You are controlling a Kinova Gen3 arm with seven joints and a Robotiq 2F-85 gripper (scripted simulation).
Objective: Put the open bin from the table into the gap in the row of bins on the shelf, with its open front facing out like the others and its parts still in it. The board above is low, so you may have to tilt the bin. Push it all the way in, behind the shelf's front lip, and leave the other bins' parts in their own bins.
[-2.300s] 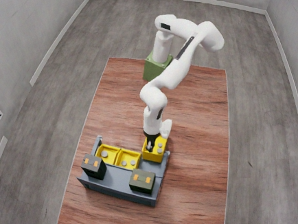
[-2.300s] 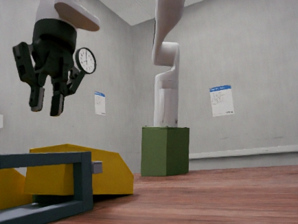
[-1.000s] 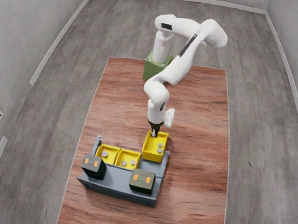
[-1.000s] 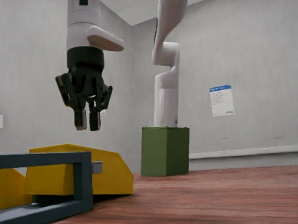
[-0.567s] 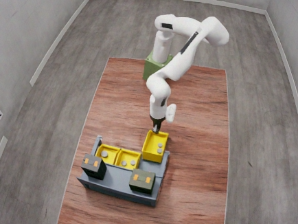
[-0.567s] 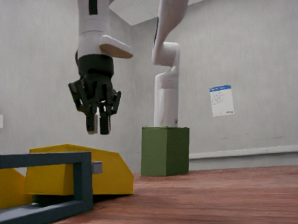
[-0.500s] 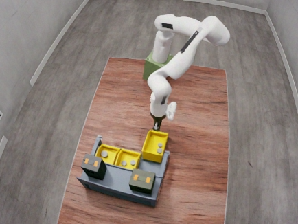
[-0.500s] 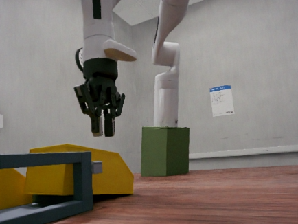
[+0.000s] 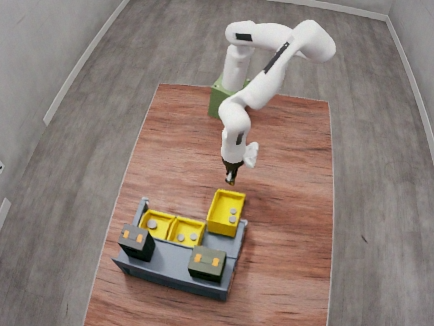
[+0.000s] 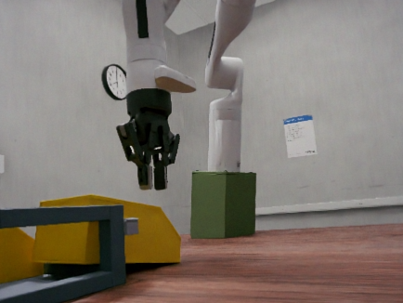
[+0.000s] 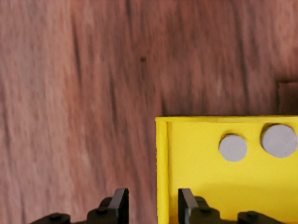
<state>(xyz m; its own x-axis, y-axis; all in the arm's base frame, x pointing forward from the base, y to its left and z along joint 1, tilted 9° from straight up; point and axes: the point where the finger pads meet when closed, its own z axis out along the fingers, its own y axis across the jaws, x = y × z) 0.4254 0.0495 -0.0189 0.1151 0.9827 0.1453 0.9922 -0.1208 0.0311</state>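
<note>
1. OK, so the gripper (image 9: 230, 181) (image 10: 152, 178) (image 11: 153, 204) has its jaws partway spread, with a modest gap and nothing pinched in it.
2. The open bin (image 9: 223, 204) (image 10: 150, 237) (image 11: 215, 182) is below the fingertips, and they aren't touching it. In the exterior view there's plain wall showing between the tips and the bin's upper edge.
3. Looking down the wrist cam, one bin wall runs up into the space between the jaws. The left-hand finger in that picture lines up with the table (image 9: 290, 200) (image 10: 279, 260) (image 11: 75, 100), the right-hand one with the bin's inside. That's just overlap in the view, no grip.
4. As for the bin, it's at the end of the row on the shelf (image 9: 172, 257) (image 10: 112, 251), but it sticks out toward the arm's base, well proud of its neighbours. So it's not all the way in.
5. Two grey round parts (image 9: 233, 211) (image 11: 233, 148) are in it, near each other.
6. The other yellow bins (image 9: 187, 228) (image 10: 14, 257) sit side by side, with grey discs (image 9: 152, 224) in them.
7. Two dark cases (image 9: 138, 243) stand on the top board, apart.

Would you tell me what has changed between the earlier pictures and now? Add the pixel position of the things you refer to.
The hand (image 9: 230, 183) (image 10: 152, 188) (image 11: 153, 204) moved back towards the arm's base (image 9: 216, 102) (image 10: 209, 204) and came lower. It took hold of nothing. The three yellow bins and their parts stayed put.
</note>
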